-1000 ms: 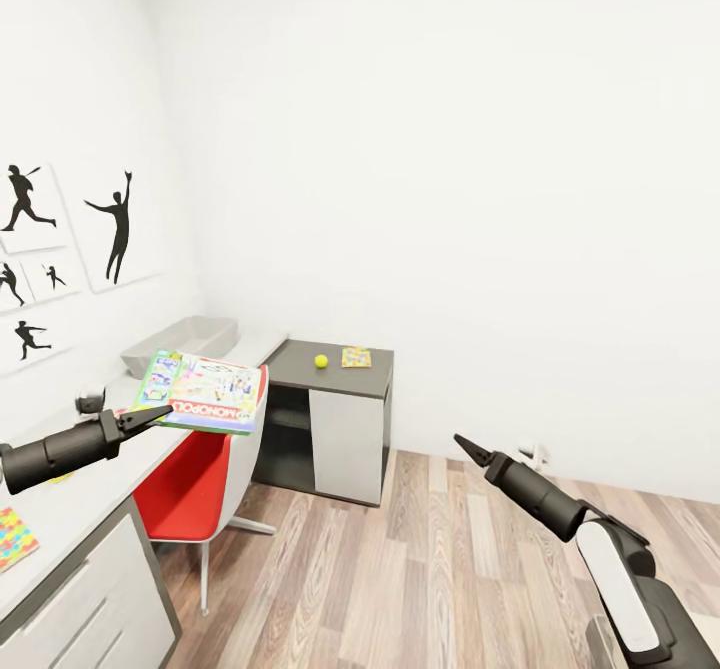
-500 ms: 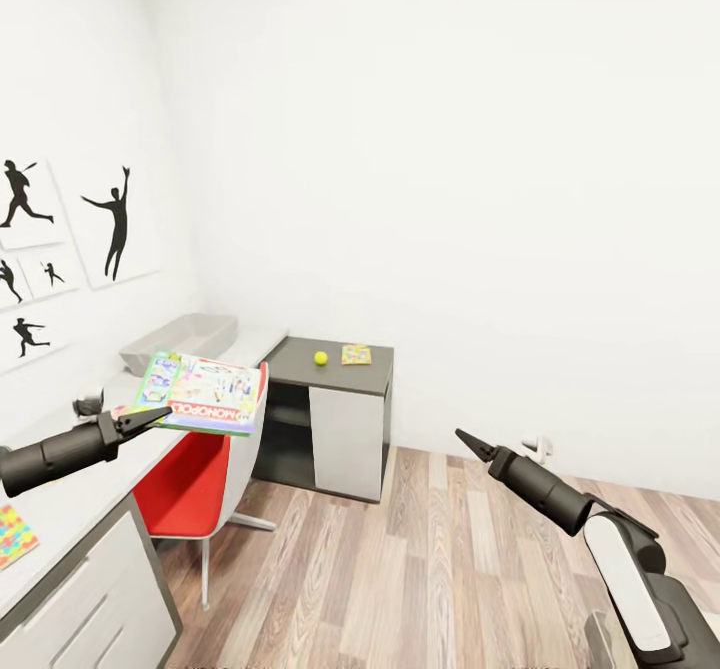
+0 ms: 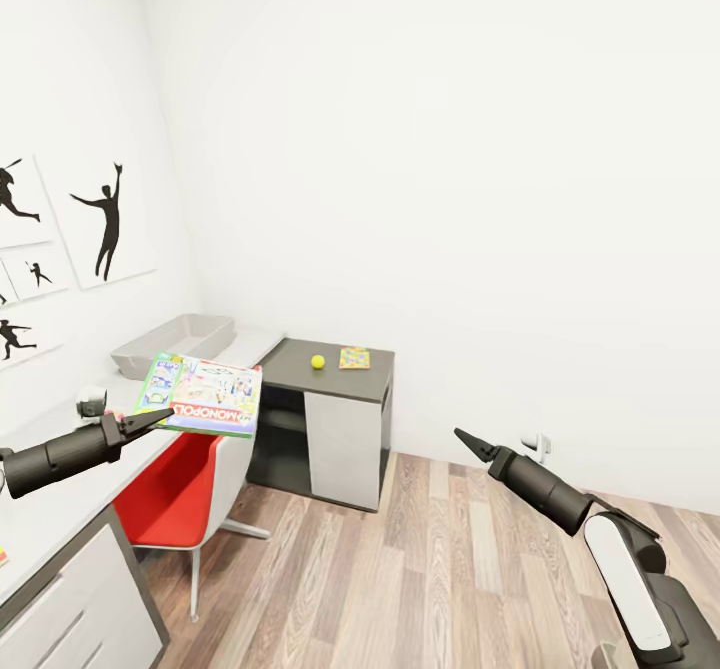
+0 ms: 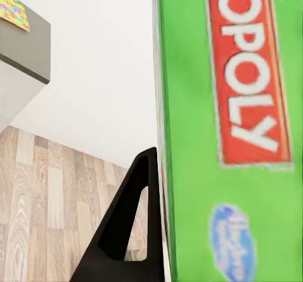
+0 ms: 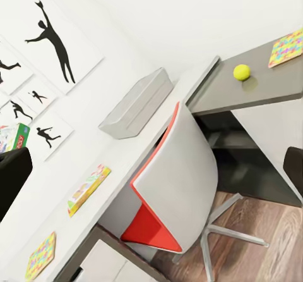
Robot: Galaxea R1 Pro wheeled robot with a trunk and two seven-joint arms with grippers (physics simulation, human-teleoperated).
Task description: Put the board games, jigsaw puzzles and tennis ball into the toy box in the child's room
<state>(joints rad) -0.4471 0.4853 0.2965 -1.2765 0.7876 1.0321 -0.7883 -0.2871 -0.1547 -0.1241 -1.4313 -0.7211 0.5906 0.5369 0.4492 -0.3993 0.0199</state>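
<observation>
Now the left gripper carries the flat green Monopoly board game box, pinched by its near edge.
It rides level above the white table, presumably bound for the grey toy box at the table's far end; right gripper looks wide open, holding nothing.

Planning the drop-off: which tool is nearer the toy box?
Left. The left tool, holding the Monopoly box, sits just short of the toy box; the right tool is far across the floor.
</observation>
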